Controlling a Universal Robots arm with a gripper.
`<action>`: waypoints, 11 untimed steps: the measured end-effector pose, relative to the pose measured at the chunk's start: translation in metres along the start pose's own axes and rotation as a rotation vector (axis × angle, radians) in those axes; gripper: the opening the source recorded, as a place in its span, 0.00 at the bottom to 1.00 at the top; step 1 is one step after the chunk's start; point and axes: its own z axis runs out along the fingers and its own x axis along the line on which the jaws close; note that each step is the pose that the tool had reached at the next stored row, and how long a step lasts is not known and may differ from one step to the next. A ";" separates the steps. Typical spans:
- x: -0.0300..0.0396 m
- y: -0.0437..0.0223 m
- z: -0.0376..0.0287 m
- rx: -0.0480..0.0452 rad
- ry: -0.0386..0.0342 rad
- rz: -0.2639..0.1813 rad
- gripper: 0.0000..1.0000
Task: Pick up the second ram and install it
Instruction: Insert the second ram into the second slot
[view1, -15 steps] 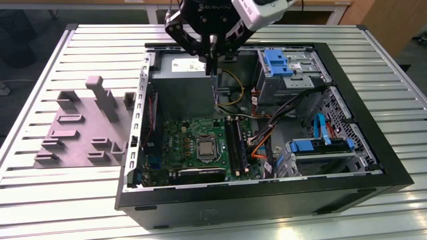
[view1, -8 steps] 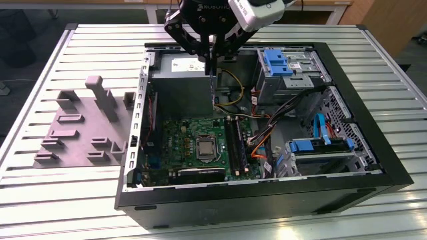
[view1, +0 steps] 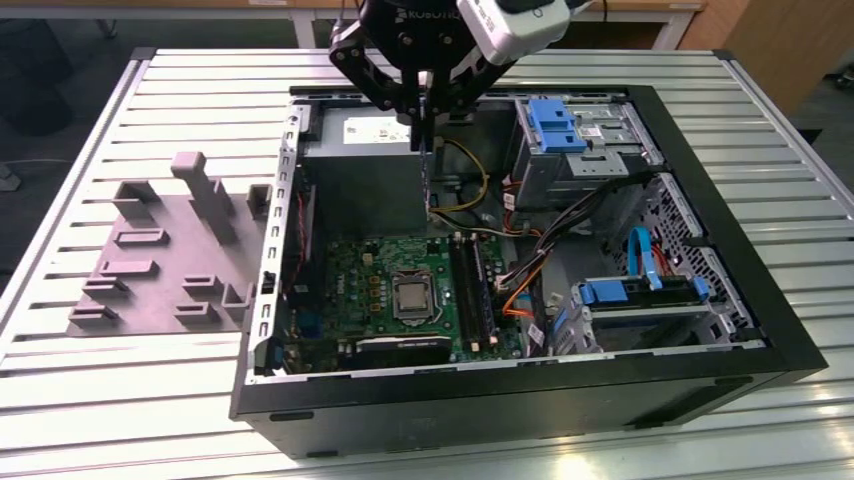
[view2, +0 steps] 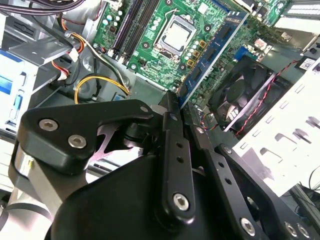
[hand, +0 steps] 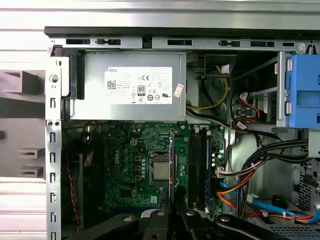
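In the exterior view my gripper (view1: 424, 122) hangs over the back of the open computer case, shut on the second ram (view1: 426, 180). The stick hangs straight down, edge-on, above the floor of the case between the power supply and the green motherboard (view1: 380, 290). In the second wrist view the ram (view2: 215, 50) is a blue board with chips reaching out from the black fingers (view2: 172, 125) toward the motherboard. In the first wrist view the ram (hand: 171, 160) is a thin edge beside the processor, left of the long black sockets (hand: 197, 165).
A grey moulded holder block (view1: 174, 250) lies on the slatted table at the exterior view's left. Inside the case are the grey power supply (hand: 132, 87), blue drive cages (view1: 554, 125), loose cables (view1: 534, 285) and a black fan (view2: 245, 95).
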 end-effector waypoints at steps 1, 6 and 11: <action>-0.0005 0.0000 0.0005 -0.0003 -0.0001 -0.002 0.14; -0.0044 0.0000 0.0023 -0.0002 -0.0002 -0.007 0.14; -0.0071 0.0001 0.0046 -0.0002 -0.0006 -0.043 0.14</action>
